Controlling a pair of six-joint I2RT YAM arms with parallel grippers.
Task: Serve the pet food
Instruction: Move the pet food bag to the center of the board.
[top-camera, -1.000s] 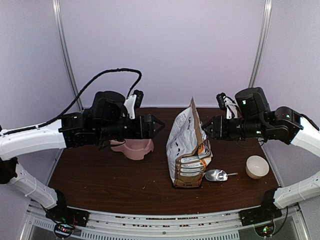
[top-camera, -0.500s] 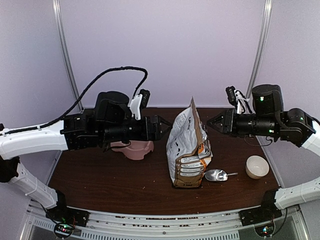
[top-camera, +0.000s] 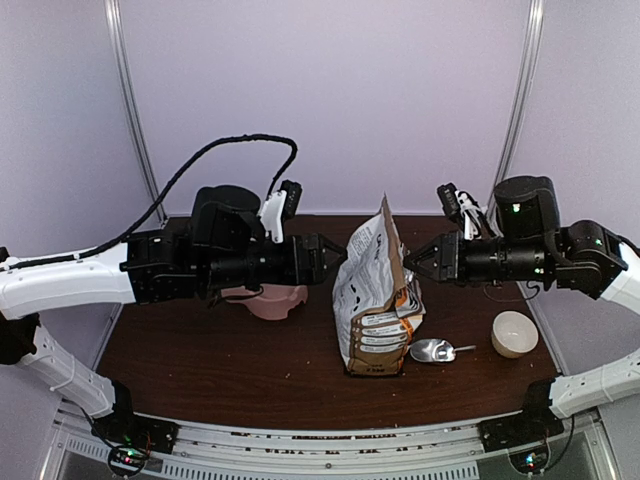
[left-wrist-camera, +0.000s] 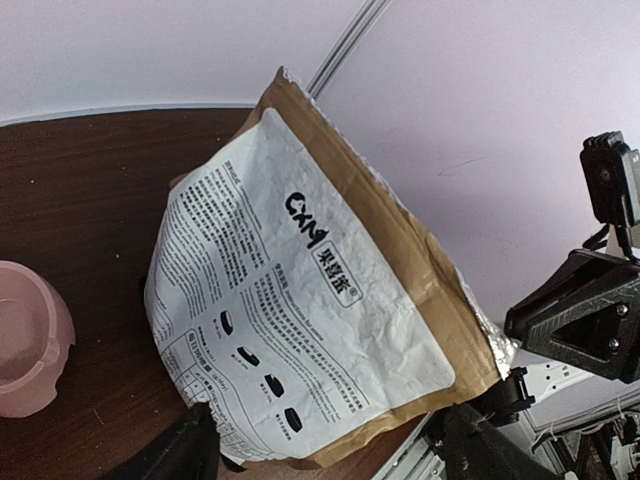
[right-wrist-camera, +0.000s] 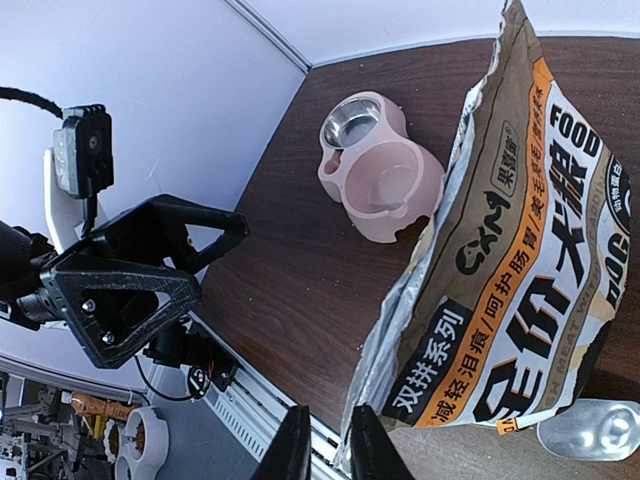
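The pet food bag (top-camera: 375, 300) stands upright mid-table, white and orange, its foil-lined mouth torn open; the kibble itself is hidden inside. My left gripper (top-camera: 325, 258) hovers level just left of the bag, open wide. In the left wrist view the bag's white back (left-wrist-camera: 300, 300) fills the space ahead of the left gripper (left-wrist-camera: 325, 455), and nothing touches it. My right gripper (top-camera: 412, 262) is at the bag's right upper edge, fingers almost together. In the right wrist view the foil edge (right-wrist-camera: 420, 260) ends beside the right gripper (right-wrist-camera: 330, 445); nothing shows clamped in the slit.
A pink double-basin feeder (top-camera: 270, 298) sits behind and under the left arm, seen also as the feeder (right-wrist-camera: 380, 175). A shiny metal scoop (top-camera: 435, 350) lies by the bag's right foot. A white bowl (top-camera: 514, 333) stands at the right.
My right gripper narrowed its jaws from half open to nearly together, drew back, then came in again to the bag's edge. My left gripper slid right toward the bag, still open.
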